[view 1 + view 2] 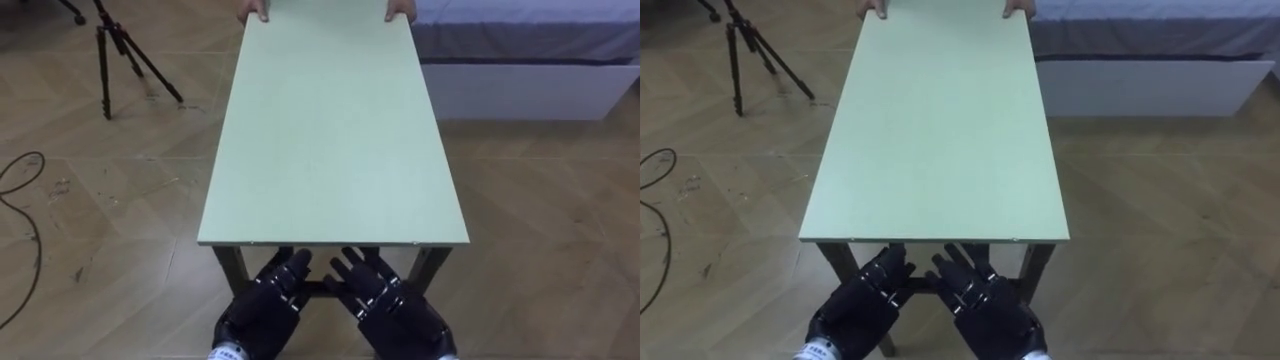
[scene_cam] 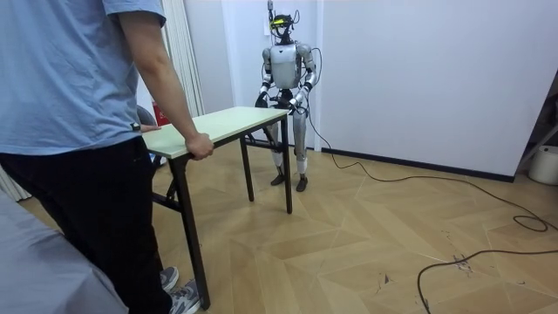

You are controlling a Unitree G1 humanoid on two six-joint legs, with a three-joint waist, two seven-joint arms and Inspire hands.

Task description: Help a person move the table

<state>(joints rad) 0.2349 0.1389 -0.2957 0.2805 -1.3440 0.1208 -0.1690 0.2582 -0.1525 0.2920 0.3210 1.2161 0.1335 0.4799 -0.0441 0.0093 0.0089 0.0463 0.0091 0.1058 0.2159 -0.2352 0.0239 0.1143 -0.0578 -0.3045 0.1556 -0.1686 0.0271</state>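
Currently left robot hand (image 1: 268,300), right robot hand (image 1: 392,305) side by side, fingers straight, below near edge of table (image 1: 335,130); person (image 2: 78,131) grips far end.

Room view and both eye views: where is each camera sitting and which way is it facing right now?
Left eye view: on the robot's head, looking down along the table toward the person's hands on its far end; the left hand and right hand show, fingers straight, below the near edge.
Right eye view: same place, slightly to the side; same scene.
Room view: behind the person, facing the robot across the table.
Shared: all show the table and the person gripping it.
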